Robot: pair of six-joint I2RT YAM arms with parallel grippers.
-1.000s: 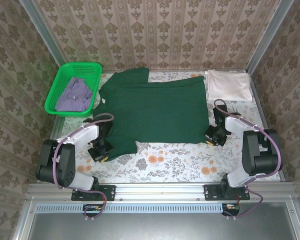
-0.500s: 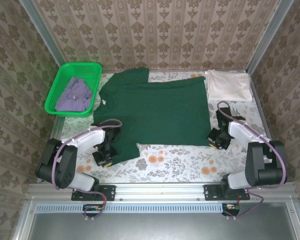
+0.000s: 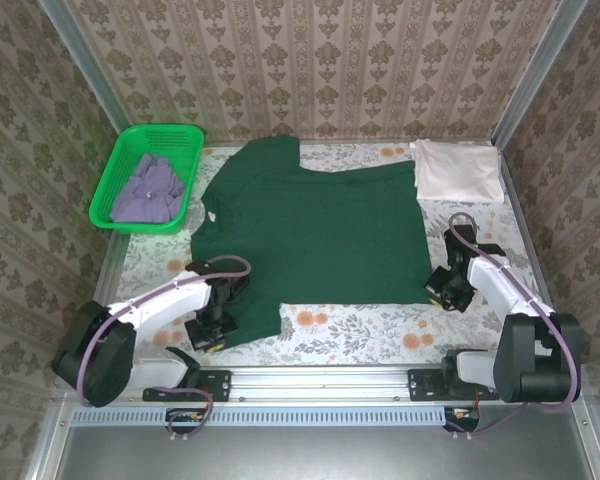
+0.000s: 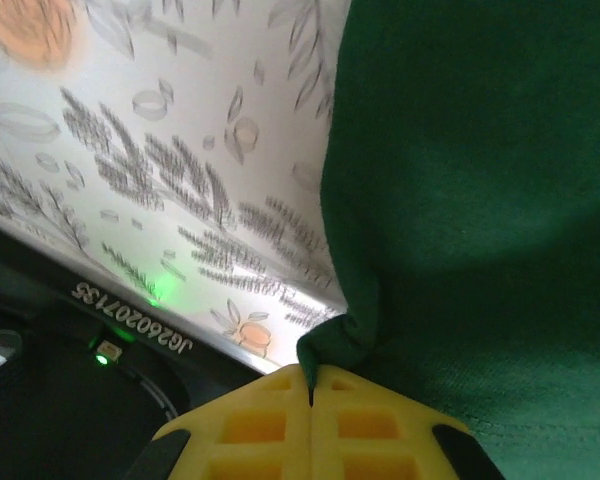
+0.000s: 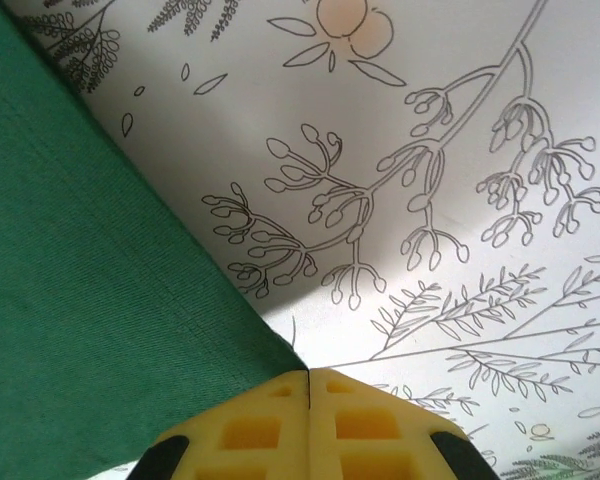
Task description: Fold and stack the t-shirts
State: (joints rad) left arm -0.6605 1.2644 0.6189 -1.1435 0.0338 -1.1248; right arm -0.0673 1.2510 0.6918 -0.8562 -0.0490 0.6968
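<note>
Large dark green cloth t-shirt [image 3: 315,230] lying flat on the floral-patterned desk [image 3: 370,325].
Its long axis is running left to right, neck opening facing left, hem right. The left gripper [image 3: 208,335] is pinching the near sleeve's edge; the right gripper [image 3: 448,290] is pinching the near hem corner, both pairs of jaws pressed together on cloth.

Pincers at the sleeve and hem
My left pincer [image 3: 212,330] and right pincer [image 3: 443,291] touched the dark green t-shirt [image 3: 310,230], flat between them.
</note>
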